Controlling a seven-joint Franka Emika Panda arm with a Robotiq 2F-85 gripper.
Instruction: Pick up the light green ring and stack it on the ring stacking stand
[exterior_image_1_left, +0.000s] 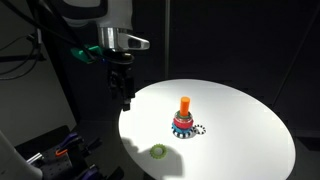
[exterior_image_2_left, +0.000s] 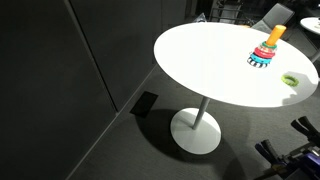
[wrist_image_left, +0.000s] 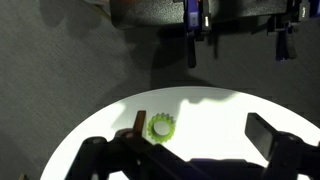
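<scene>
- The light green ring lies flat on the white round table, low in the frame, near the ring stacking stand but not touching it.
- The gripper hangs at upper left, released and empty.

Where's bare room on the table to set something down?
Bare: the wide stretch of table beyond the ring stacking stand, away from the light green ring. Crowded: only the gap between stand and ring.
</scene>
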